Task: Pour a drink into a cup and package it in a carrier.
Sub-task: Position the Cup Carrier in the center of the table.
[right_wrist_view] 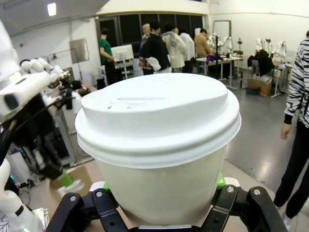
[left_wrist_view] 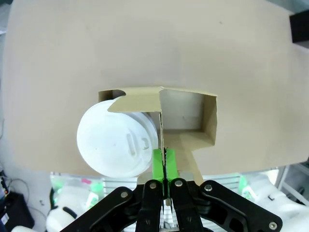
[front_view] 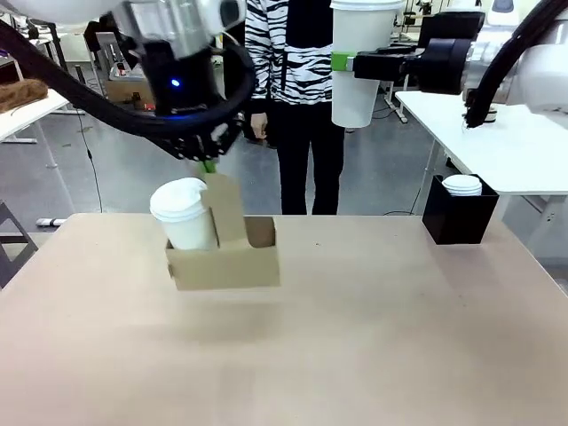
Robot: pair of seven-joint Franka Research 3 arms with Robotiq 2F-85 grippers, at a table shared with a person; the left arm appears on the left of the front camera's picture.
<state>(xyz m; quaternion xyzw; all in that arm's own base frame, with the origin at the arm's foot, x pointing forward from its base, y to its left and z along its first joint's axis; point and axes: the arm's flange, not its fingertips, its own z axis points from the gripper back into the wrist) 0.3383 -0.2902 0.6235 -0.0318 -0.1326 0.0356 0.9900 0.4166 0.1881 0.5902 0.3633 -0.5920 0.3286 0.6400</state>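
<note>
Small brown cardboard drink carrier (front_view: pixel 232 264) (left_wrist_view: pixel 208 116), a low box with two slots, up in the air over the beige tabletop (front_view: pixel 373 337) (left_wrist_view: pixel 145 43). Not touching it; a soft shadow on the surface just below. A little tilted in the front view.

In the slot on the robot's left side, a tall white paper cup (front_view: pixel 188 229), closed with a white plastic lid (front_view: pixel 180 197) (left_wrist_view: pixel 116 144). Neighbouring slot (front_view: pixel 260 232) (left_wrist_view: pixel 181 112) empty.

Between the two slots, the upright cardboard handle tab (front_view: pixel 224 200) (left_wrist_view: pixel 161 126), pinched near its top by the green pads (front_view: pixel 208 166) (left_wrist_view: pixel 158 164) of the left jaws. Left jaws closed narrow on the cardboard and carrying the whole carrier; in the left wrist view, looking straight down, the tab edge-on between the pads.

Higher and toward the robot's right, a second tall white paper cup (front_view: pixel 357 84) (right_wrist_view: pixel 159 188) under its own white lid (front_view: pixel 365 4) (right_wrist_view: pixel 154 116), upright and well above the tabletop. Clamped around the body by the right jaws, with a green pad (front_view: pixel 340 61) (right_wrist_view: pixel 220 181) pressed on its side.

Just behind that cup in the front view, a person in a black-and-white striped top (front_view: pixel 280 53) (right_wrist_view: pixel 299 72), standing at the far side.

At the far right edge of the tabletop, a black box (front_view: pixel 459 222) with a round white lid (front_view: pixel 461 185) on top, well apart from the carrier.
</note>
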